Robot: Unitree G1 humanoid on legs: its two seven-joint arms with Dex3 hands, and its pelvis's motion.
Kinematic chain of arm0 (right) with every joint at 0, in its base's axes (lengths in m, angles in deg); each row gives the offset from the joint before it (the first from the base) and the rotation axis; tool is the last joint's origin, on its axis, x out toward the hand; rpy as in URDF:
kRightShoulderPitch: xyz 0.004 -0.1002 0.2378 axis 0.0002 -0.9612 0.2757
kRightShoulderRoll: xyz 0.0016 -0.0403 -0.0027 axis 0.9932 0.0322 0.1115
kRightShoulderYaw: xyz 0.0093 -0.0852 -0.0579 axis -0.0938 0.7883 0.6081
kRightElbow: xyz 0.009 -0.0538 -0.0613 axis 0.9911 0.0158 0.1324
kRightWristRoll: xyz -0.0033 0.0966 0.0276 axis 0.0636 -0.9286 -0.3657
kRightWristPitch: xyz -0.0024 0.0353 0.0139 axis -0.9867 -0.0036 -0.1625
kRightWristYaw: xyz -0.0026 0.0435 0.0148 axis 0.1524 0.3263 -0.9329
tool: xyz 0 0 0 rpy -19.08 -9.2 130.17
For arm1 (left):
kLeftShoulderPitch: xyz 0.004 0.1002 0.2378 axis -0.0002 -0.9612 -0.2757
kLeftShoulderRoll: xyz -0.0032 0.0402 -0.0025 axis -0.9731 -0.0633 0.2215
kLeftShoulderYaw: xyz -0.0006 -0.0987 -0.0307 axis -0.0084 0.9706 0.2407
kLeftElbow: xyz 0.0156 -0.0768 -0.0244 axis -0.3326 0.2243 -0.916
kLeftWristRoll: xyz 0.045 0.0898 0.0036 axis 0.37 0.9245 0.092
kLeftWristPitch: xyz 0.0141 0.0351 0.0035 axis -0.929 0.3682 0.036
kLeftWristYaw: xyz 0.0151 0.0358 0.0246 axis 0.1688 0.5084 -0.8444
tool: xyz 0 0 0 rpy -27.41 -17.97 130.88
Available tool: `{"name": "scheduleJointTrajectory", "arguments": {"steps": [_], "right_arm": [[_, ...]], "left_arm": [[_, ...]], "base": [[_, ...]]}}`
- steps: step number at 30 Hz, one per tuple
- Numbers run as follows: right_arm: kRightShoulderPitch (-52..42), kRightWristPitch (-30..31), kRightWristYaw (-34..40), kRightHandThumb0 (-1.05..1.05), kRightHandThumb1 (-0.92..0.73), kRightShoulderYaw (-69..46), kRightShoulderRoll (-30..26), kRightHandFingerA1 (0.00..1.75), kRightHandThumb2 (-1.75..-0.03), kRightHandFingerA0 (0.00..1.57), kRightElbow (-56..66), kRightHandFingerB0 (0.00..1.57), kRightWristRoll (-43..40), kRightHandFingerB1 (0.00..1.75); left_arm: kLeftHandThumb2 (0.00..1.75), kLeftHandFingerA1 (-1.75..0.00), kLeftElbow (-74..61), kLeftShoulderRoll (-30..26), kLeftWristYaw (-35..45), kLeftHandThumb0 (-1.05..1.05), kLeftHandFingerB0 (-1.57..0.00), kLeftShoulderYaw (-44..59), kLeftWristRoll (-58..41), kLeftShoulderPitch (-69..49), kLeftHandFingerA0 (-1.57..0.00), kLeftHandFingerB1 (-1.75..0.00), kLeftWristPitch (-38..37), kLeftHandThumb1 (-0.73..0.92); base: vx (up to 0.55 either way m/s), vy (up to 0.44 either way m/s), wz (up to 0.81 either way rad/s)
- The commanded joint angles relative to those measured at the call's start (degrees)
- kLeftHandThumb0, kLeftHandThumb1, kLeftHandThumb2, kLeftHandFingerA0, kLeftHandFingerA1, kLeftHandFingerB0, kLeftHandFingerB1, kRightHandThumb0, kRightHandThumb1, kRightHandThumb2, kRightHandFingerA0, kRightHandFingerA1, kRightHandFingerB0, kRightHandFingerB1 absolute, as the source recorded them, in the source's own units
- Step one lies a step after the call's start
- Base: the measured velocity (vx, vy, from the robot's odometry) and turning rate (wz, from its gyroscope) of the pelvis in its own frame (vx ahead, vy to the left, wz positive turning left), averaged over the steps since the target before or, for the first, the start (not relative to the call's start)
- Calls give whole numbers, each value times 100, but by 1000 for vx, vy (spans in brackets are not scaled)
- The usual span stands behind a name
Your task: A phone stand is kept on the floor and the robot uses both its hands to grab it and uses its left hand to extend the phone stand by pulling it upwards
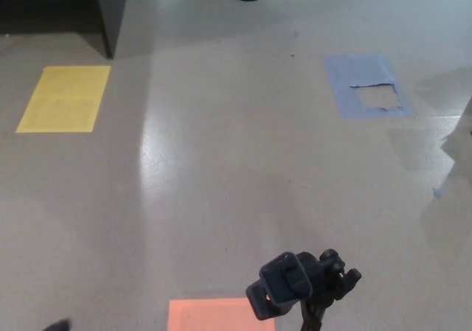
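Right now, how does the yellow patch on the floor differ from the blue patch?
The yellow patch lies at the left, near a dark furniture base; the blue patch lies at the right. The yellow patch is whole, while the blue patch has a torn hole that shows the floor. The yellow patch looks larger than the blue one. Both are flat rectangles on the grey floor.

L hand (57, 325) tip barely at bottom-left edge; R unseen.

Phone stand (301, 288) pole cut off at bottom edge; dark tip (57, 325) bottom-left too small to ID.
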Motion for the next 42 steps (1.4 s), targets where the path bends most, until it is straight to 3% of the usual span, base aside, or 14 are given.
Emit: {"name": "scheduleJointTrajectory", "arguments": {"steps": [1, 7, 9, 10, 13, 14, 15, 17, 19, 25, 27, 28, 41, 42], "right_arm": [[188, -698, 240, -105, -60, 517, -163, 45, -62, 0, 580, 0, 849, 42], [395, -349, 418, -105, -60, 654, -137, 49, -62, 0, 690, 0, 977, 42], [424, -262, 511, -105, -46, 713, -170, 50, -91, 0, 730, 0, 1067, 54], [436, -214, 505, -105, -59, 727, -168, 38, -61, 0, 744, 0, 1023, 39], [466, -137, 514, -105, -58, 789, -160, 40, -63, 0, 750, 0, 1015, 35], [465, -41, 511, -105, -59, 823, -143, 47, -61, 0, 816, 0, 1026, 45], [472, -28, 496, -105, -58, 836, -131, 45, -60, 0, 812, 0, 999, 46], [559, -58, 413, -105, -57, 856, -98, 41, -60, 0, 716, 0, 875, 45], [605, -48, 398, -105, -57, 867, -89, 39, -60, 0, 667, 0, 858, 45], [942, 105, 437, -105, -58, 973, 39, 37, -61, 0, 572, 0, 922, 43], [1016, 72, 467, -105, -57, 979, 41, 35, -61, 0, 538, 0, 932, 42], [1034, 175, 506, -105, -59, 1001, 39, 32, -60, 0, 633, 0, 1011, 38], [674, 198, 771, -105, -60, 1192, -34, 38, -62, 0, 722, 0, 1290, 39], [677, 199, 773, -105, -60, 1188, -39, 36, -62, 0, 719, 0, 1287, 39]], "left_arm": [[95, -40, -1788, -183, 595, -95, -5, -766, -312, 77, -15, -11, -202, 52], [98, -35, -2205, -292, 728, -94, 0, -1160, -506, 345, -8, -2, 378, 51], [63, -30, -2173, -333, 698, -105, 0, -1249, -246, 410, -18, -5, 356, 74], [84, -31, -2208, -364, 714, -105, 0, -1324, -282, 429, -14, -1, 432, 55], [63, -30, -2082, -343, 745, -104, 0, -1511, -294, 470, -15, -3, 441, 72], [100, -34, -2022, -273, 697, -94, 0, -1581, -271, 466, -13, 0, 469, 52], [63, -30, -1986, -252, 680, -105, 0, -1601, -253, 472, -16, -6, 464, 71], [99, -36, -1850, -146, 584, -97, 0, -1669, -145, 538, -14, 0, 463, 51], [64, -30, -1811, -85, 531, -105, 0, -1719, -130, 571, -17, -8, 539, 71], [91, -28, -1348, 222, 450, -105, 0, -1944, 98, 1061, -10, 0, 628, 57], [64, -29, -1185, 290, 440, -105, 0, -1998, 187, 1222, -10, -3, 601, 75], [87, -27, -1039, 367, 411, -105, 0, -2039, 241, 1416, -10, -3, 693, 58], [100, -26, 696, 760, 61, -94, 0, -1654, 435, 3875, -7, -1, 1894, 53], [63, -30, 676, 761, 74, -105, 0, -1681, 452, 3903, -10, -3, 1924, 73]], "base": [[0, 0, 0], [0, 0, 0], [0, 0, 0], [0, 0, 0], [0, 0, 0], [0, 0, 0], [0, 0, 0], [0, 0, 0], [0, 0, 0], [0, 0, 0], [0, 0, 0], [0, 0, 0], [0, 0, 0], [0, 0, 0]]}}
